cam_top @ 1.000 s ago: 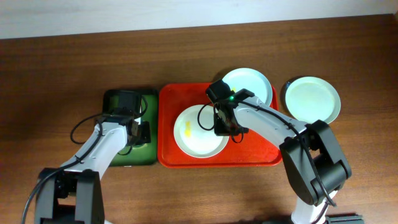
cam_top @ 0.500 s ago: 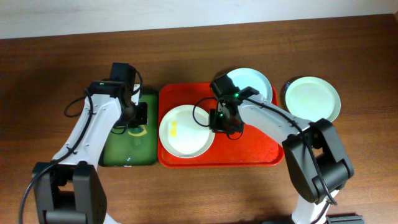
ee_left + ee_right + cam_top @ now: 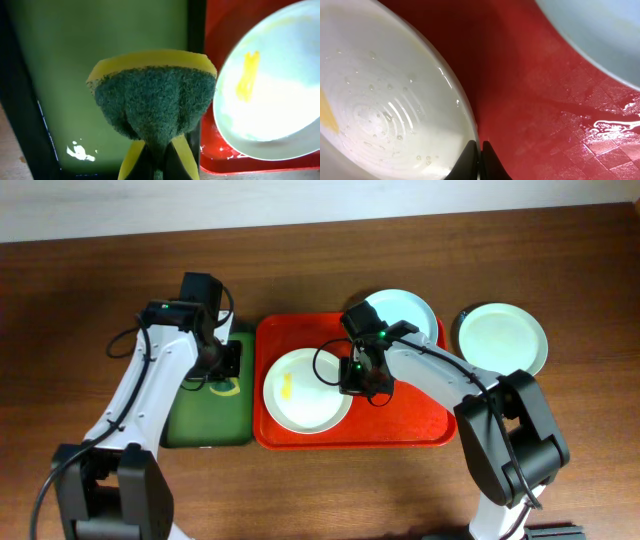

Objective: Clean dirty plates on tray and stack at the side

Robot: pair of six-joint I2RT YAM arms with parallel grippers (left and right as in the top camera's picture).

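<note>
At the bottom edge of the right wrist view, the right claw (image 3: 479,159) is pressed together on the thin rim of a round, glossy white plate (image 3: 385,115), whose glaze carries beads of water. In the left wrist view, the left claw (image 3: 156,164) squeezes a green scouring sponge with a yellow foam back (image 3: 155,107). The sponge is folded in the grip and hangs above the small dark green plastic tray (image 3: 60,65) at the left of the frame.

The pinched plate lies in the left half of the large red rectangular plastic tray (image 3: 410,420), and the yellow smear (image 3: 246,75) near its centre is unwiped. I judge the step in hand to be scrubbing this plate: one arm steadies it, the other brings the sponge. The next move calls for carrying the sponge rightward over the tray rims and down onto the smear, with the rim grip firm against the push.

Further up, a second pale mint round plate (image 3: 405,310) sits in the red tray's upper right corner. Beyond it, at the upper right, a third pale mint plate (image 3: 502,340) rests on the brown wooden counter (image 3: 100,280), likely the start of the stack.
</note>
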